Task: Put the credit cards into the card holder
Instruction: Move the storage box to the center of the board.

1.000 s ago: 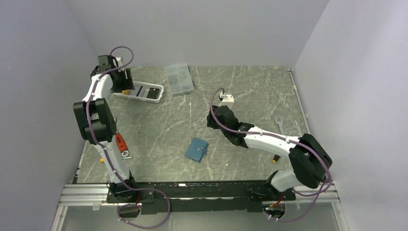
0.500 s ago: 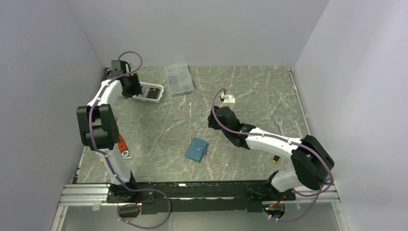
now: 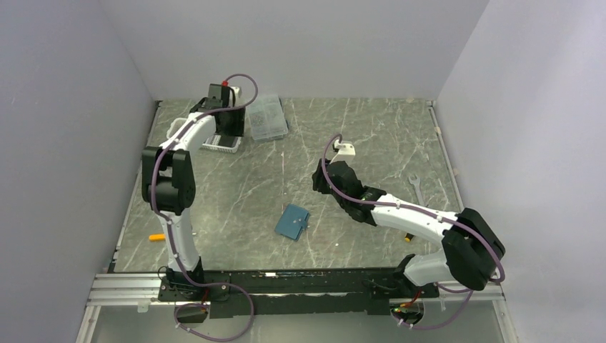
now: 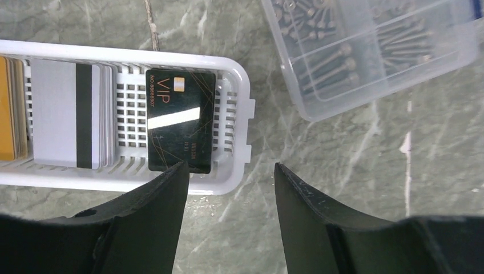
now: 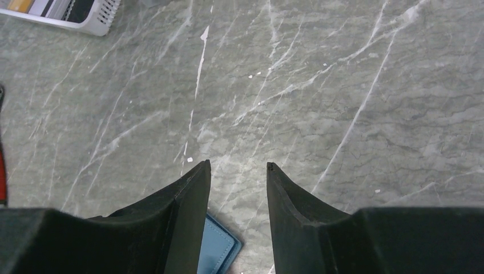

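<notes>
Now, left gripper (image 4: pixel 229 166): jaws moderately wide, nothing between them, hovering over the 3 o'clock end of the white slatted plastic basket (image 4: pixel 125 52). One fingertip overlaps the near edge of the black "VIP" credit card (image 4: pixel 181 128) in the wrist view (contact cannot be judged).

The black card lies flat in the basket's 3 o'clock end. At 9 o'clock of it sits a stack topped by a pale grey card with a black stripe (image 4: pixel 65 114), and a yellow-gold card (image 4: pixel 8 108) is cut off by the frame edge beyond that.

The clear plastic compartment box of small metal parts (image 4: pixel 371 45) lies at 2 to 3 o'clock of the basket, just apart from it.

Right gripper (image 5: pixel 238 164): jaws moderately apart and empty, over bare grey marble table (image 3: pixel 357 143).

The small teal-blue folding card holder (image 3: pixel 292 222) lies closed on the table near centre, at 7 o'clock of the right gripper and well apart from the basket. No cards are in it.

A small silver wrench (image 3: pixel 416 184) lies toward the table's 3 o'clock edge.
</notes>
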{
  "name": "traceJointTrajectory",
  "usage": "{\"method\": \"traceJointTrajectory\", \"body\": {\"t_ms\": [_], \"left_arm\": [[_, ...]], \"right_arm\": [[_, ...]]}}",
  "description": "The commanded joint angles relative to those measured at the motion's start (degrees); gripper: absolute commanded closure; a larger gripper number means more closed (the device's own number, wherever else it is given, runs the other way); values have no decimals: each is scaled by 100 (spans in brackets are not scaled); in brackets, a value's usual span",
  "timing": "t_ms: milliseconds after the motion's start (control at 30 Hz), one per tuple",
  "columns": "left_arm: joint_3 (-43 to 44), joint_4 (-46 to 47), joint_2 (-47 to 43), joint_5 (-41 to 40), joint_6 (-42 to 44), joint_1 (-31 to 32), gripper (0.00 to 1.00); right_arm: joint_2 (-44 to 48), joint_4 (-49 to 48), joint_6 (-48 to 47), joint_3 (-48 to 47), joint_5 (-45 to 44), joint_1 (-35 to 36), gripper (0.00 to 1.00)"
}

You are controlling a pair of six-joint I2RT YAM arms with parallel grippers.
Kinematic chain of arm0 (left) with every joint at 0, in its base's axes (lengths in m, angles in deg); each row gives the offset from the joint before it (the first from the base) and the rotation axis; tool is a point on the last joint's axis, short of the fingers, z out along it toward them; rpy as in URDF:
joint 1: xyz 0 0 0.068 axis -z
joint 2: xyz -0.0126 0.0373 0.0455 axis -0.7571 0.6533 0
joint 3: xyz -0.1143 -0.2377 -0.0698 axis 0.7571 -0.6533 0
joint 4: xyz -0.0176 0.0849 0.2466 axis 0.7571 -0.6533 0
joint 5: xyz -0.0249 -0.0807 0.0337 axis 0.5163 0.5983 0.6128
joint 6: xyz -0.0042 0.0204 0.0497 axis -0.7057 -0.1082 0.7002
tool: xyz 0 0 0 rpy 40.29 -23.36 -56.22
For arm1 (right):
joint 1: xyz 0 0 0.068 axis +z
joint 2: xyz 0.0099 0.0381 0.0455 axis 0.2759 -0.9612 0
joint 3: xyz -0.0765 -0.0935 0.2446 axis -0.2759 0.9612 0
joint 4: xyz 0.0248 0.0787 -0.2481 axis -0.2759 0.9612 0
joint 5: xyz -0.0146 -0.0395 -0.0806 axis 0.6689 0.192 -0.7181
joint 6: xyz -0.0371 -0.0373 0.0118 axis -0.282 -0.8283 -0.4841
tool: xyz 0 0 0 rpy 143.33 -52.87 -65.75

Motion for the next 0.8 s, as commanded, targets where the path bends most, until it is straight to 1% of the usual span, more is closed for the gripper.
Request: {"method": "traceJointTrajectory", "body": {"t_ms": [0,133,300,400,500,767], "left_arm": [[156,87,168,-523,437,179,38],[174,181,296,-821,781,319,38],[-1,394,323,-992,987,478,41],[-4,433,404,-1097,1017,504,47],[78,401,508,-1180,1071,521,50],[169,312,721,-1273,1094,552,51]], "right_arm": [[148,-103,85,-5,-150,-27,57],[181,-78,73,7,-170,-18,58],[217,-22,76,6,-226,-23,59],[255,-39,86,45,-261,-28,59],[325,-72,107,121,-275,-24,60],[478,-49,131,236,-318,-34,61]]}}
